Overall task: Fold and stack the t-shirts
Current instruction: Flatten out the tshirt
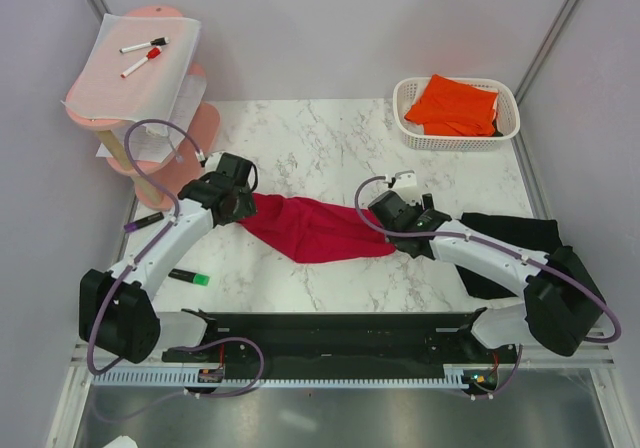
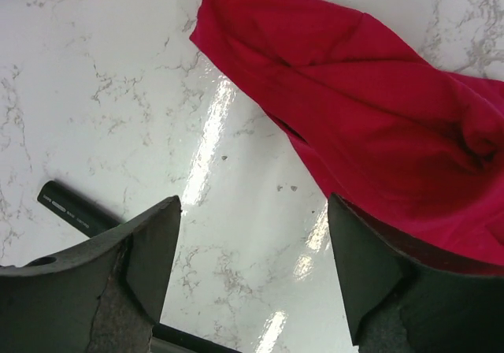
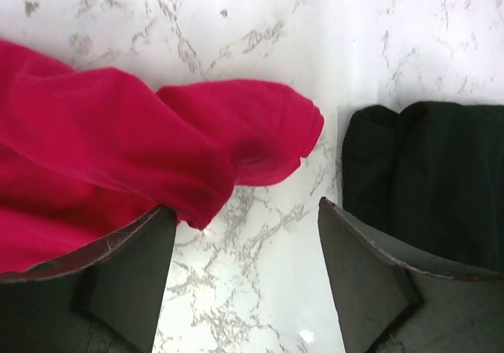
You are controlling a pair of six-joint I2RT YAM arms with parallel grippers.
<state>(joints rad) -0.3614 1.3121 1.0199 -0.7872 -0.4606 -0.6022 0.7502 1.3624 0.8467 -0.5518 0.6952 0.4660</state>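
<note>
The crimson red t-shirt (image 1: 315,230) lies crumpled in a long heap on the marble table between my two grippers. It also shows in the left wrist view (image 2: 378,109) and the right wrist view (image 3: 118,156). My left gripper (image 1: 240,206) is open and empty at its left end (image 2: 252,247). My right gripper (image 1: 395,230) is open and empty at its right end (image 3: 246,250). The black t-shirt (image 1: 510,238) lies under my right arm, seen also in the right wrist view (image 3: 429,172). The bright orange t-shirt (image 1: 455,105) lies in a white basket (image 1: 512,108).
A pink stand (image 1: 135,98) at the back left holds a white sheet (image 1: 140,68) with two marker pens. A black marker (image 1: 148,222) and a green-tipped marker (image 1: 190,277) lie on the table near my left arm. A dark pen (image 2: 75,211) shows by my left finger.
</note>
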